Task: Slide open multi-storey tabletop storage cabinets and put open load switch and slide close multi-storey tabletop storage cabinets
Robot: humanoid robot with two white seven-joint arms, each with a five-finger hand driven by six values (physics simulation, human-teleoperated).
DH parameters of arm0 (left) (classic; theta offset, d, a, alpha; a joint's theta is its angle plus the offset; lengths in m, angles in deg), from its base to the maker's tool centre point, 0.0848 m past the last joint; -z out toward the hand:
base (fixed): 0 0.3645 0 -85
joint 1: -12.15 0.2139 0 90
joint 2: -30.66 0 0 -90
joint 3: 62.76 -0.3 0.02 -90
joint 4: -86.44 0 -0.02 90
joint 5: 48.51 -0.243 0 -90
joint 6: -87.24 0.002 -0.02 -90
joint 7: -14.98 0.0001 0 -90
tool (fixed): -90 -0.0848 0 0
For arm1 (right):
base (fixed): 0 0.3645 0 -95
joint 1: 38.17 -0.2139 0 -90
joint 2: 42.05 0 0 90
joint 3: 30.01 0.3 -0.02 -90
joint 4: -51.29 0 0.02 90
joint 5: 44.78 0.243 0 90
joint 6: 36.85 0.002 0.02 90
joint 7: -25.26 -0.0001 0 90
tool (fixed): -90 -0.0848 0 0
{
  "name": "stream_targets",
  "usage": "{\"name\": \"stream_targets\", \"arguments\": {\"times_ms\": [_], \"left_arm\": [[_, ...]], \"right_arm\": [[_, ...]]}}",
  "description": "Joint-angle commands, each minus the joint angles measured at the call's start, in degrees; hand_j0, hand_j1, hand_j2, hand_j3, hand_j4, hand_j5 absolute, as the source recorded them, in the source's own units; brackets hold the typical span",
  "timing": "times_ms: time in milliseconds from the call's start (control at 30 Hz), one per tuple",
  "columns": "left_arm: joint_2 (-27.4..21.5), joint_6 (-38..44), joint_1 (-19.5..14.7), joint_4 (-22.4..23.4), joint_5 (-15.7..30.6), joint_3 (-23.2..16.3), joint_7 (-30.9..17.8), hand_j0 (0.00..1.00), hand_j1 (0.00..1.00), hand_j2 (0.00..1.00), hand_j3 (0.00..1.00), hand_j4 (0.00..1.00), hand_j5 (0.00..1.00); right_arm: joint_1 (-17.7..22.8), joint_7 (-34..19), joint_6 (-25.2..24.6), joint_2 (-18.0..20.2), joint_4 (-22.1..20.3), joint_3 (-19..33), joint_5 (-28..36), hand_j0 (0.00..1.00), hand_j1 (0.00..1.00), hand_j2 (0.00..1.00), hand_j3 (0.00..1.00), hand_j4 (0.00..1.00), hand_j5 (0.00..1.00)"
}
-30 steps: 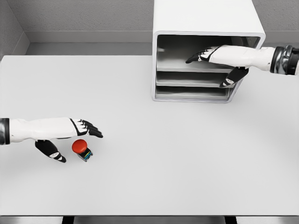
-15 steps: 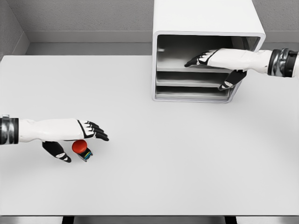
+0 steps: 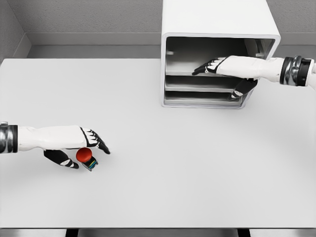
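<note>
Left hand (image 3: 74, 144): hovering over the red switch (image 3: 86, 158), fingers loosely spread, gripping nothing.
Right hand (image 3: 228, 69): reaching into the cabinet (image 3: 217, 29), fingers extended.
Table (image 3: 173, 168): white, carrying the cabinet.

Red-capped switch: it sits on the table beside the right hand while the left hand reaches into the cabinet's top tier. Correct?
Hands swapped. The head view shows the switch by the left hand; the right hand reaches into the cabinet's top tier.
</note>
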Motion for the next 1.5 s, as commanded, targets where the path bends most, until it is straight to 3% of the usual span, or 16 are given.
{"name": "stream_targets", "arguments": {"times_ms": [0,167,633,767,933,1033,1267,1333,1467], "left_arm": [[0.0,0.1,0.0,-0.2,0.4,0.0,0.0,0.82,0.82,0.82,0.82,0.82,0.82],[0.0,0.1,0.5,-0.5,0.4,0.0,0.1,0.82,0.82,0.82,0.82,0.82,0.82],[-1.3,0.1,0.7,-0.4,0.4,0.0,0.0,0.60,0.60,0.60,0.60,0.60,0.60],[-1.2,0.1,0.7,-0.4,0.4,0.0,0.0,0.57,0.57,0.57,0.57,0.57,0.57],[-1.0,0.1,0.7,-0.4,0.4,0.0,0.0,0.45,0.45,0.45,0.45,0.45,0.45],[-0.8,0.1,0.6,-0.4,0.4,0.0,-0.1,0.43,0.43,0.43,0.43,0.43,0.43],[-0.3,0.1,0.0,-0.4,0.5,3.4,-0.2,0.42,0.42,0.42,0.42,0.42,0.42],[-0.3,0.1,0.0,-0.5,0.6,4.7,-0.2,0.42,0.42,0.42,0.42,0.42,0.42],[-0.1,0.1,0.0,-0.5,0.8,7.1,-0.2,0.42,0.42,0.42,0.42,0.42,0.42]], "right_arm": [[0.0,-0.1,0.2,0.0,0.0,-0.1,-0.5,1.00,1.00,1.00,1.00,1.00,1.00],[0.0,0.0,0.2,0.6,-1.1,0.0,-0.5,1.00,1.00,1.00,1.00,1.00,1.00],[1.6,0.1,0.2,4.5,-7.4,1.0,-0.3,1.00,1.00,1.00,1.00,1.00,1.00],[2.0,0.2,0.2,5.3,-8.8,1.1,-0.3,1.00,1.00,1.00,1.00,1.00,1.00],[2.8,0.4,0.2,8.0,-13.1,2.0,0.0,1.00,1.00,1.00,1.00,1.00,1.00],[3.3,0.5,0.2,9.7,-16.7,2.6,0.8,1.00,1.00,1.00,1.00,1.00,1.00],[2.5,-0.4,0.2,8.5,-11.8,3.5,2.2,1.00,1.00,1.00,1.00,1.00,1.00],[2.4,-4.9,0.2,5.4,-8.9,3.5,2.2,1.00,1.00,1.00,1.00,1.00,1.00],[2.4,-5.3,0.2,3.6,-6.5,3.3,2.0,1.00,1.00,1.00,1.00,1.00,1.00]]}}
